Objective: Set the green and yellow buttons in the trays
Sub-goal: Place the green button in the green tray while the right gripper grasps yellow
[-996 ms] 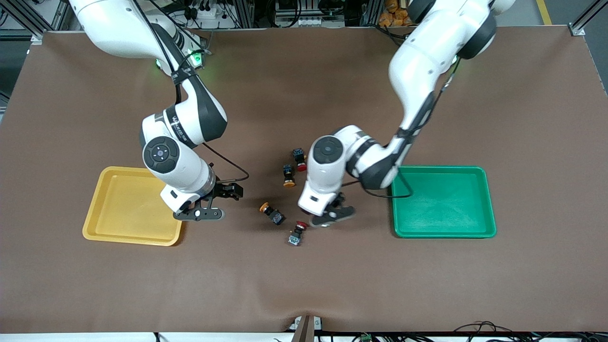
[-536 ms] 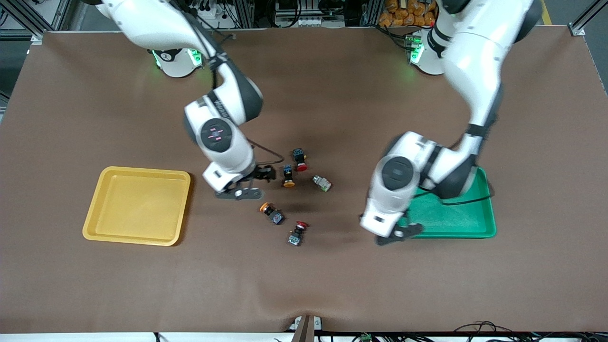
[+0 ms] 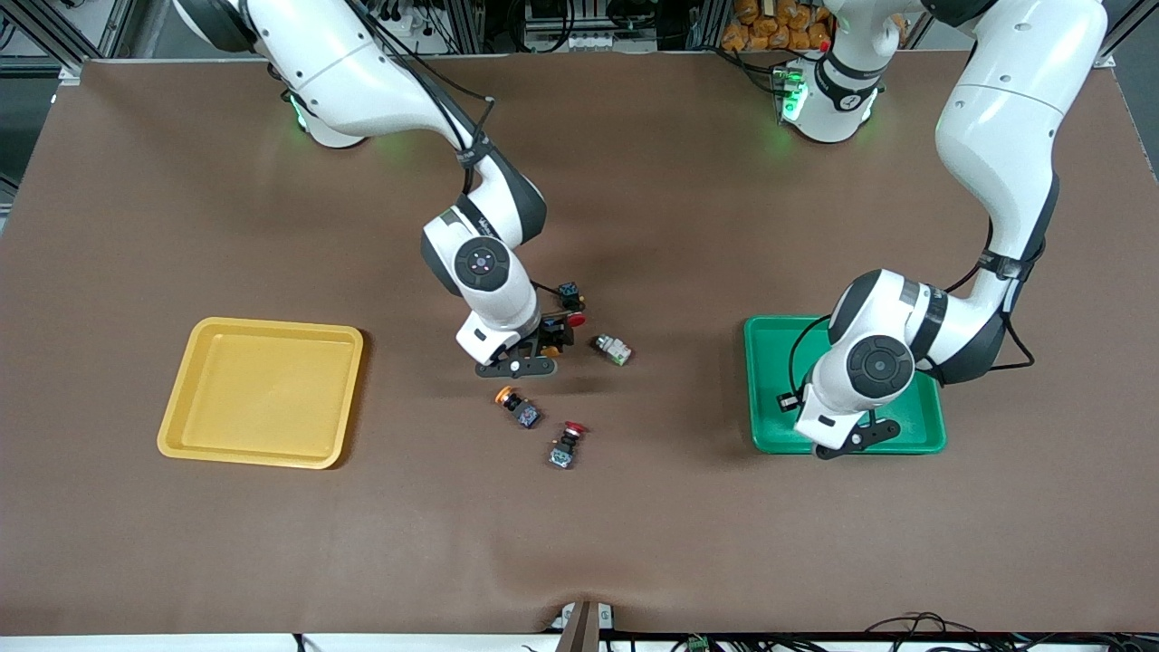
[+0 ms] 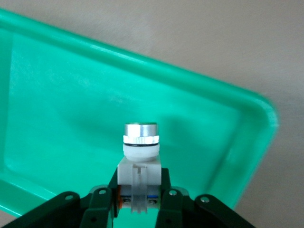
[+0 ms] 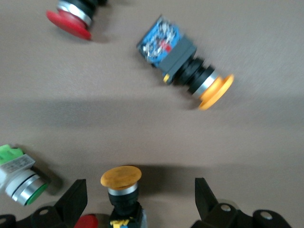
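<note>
Left tool (image 4: 140, 209): clenched on a whitish-grey button (image 4: 139, 164), gripped by its body with the silver-ringed cap pointing away from the wrist; it hangs over the green tray (image 3: 770, 426), above the part of the tray nearest the switches at mid-counter.
Green tray: lies toward the left arm's end of the counter (image 3: 634, 543); the left wrist view shows its floor (image 4: 71, 118) bare beneath the held button.
Right tool (image 3: 521, 362): released, fingers (image 5: 71, 202) spread wide; it is low over the cluster of switches at mid-counter, with one orange-yellow capped button (image 5: 121, 183) between the two fingers, not gripped.
Second orange-yellow button (image 3: 518, 406): lies on its side on the counter, nearer the front camera than the right tool, its black-and-blue body clear in the right wrist view (image 5: 183, 64).
Second whitish-grey button (image 3: 613, 348): lies on its side with the pale green tip showing, just beside the right tool, toward the left arm's end.
Red-capped switches: one (image 3: 567, 444) lies nearest the front camera in the cluster; another (image 3: 572, 303) lies just past the right tool, farther from the camera.
Yellow tray (image 3: 263, 391): lies toward the right arm's end of the counter, with nothing in it.
</note>
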Robot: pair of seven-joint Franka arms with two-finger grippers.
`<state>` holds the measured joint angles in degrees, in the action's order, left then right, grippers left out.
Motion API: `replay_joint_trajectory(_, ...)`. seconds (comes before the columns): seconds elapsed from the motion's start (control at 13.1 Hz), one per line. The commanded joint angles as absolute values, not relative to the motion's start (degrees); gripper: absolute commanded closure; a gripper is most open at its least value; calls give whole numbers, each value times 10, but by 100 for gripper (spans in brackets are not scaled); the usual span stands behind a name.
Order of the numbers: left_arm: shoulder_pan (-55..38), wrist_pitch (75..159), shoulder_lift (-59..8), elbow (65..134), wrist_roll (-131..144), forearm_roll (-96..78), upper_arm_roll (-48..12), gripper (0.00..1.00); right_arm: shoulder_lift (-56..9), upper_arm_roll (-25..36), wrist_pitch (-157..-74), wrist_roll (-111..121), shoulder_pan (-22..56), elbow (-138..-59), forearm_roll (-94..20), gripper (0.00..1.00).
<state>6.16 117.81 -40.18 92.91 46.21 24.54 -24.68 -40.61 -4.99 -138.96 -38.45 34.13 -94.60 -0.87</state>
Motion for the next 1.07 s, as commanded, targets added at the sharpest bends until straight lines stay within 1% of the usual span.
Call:
replay_joint_trajectory(0.0, 100, 1189, -360, 985, 467, 258, -262, 30, -430, -44, -1432, -462, 367, -948, -1, 0)
replay_joint_trajectory(0.08, 110, 1187, -353, 990, 466, 252, -287, 0, -431, -45, -1431, -465, 368, -949, -1, 0)
replay_joint_trajectory(0.15, 127, 1187, -345, 995, 469, 252, -305, 0, -431, -45, -1425, -466, 370, -950, -1, 0)
replay_joint_trajectory(0.38, 146, 1184, -326, 991, 440, 252, -309, 0, -430, -42, -1433, -465, 374, -972, 0, 0)
replay_joint_trajectory(0.46, 140, 1184, -326, 986, 437, 251, -309, 0, -428, -43, -1429, -464, 370, -970, -1, 34)
replay_joint_trajectory(0.54, 134, 1184, -326, 977, 441, 250, -315, 0, -427, -43, -1427, -465, 370, -970, -1, 72)
replay_joint_trajectory(0.61, 132, 1184, -330, 968, 446, 249, -338, 0, -427, -43, -1426, -466, 369, -970, -2, 96)
replay_joint_trajectory(0.69, 129, 1184, -335, 949, 446, 248, -346, 0, -425, -43, -1425, -463, 369, -970, -2, 100)
replay_joint_trajectory(0.77, 117, 1182, -348, 922, 446, 244, -347, 0, -420, -44, -1423, -461, 369, -970, -2, 100)
replay_joint_trajectory(1.0, 108, 1174, -345, 923, 458, 238, -348, 0, -400, -43, -1391, -459, 367, -969, -1, 100)
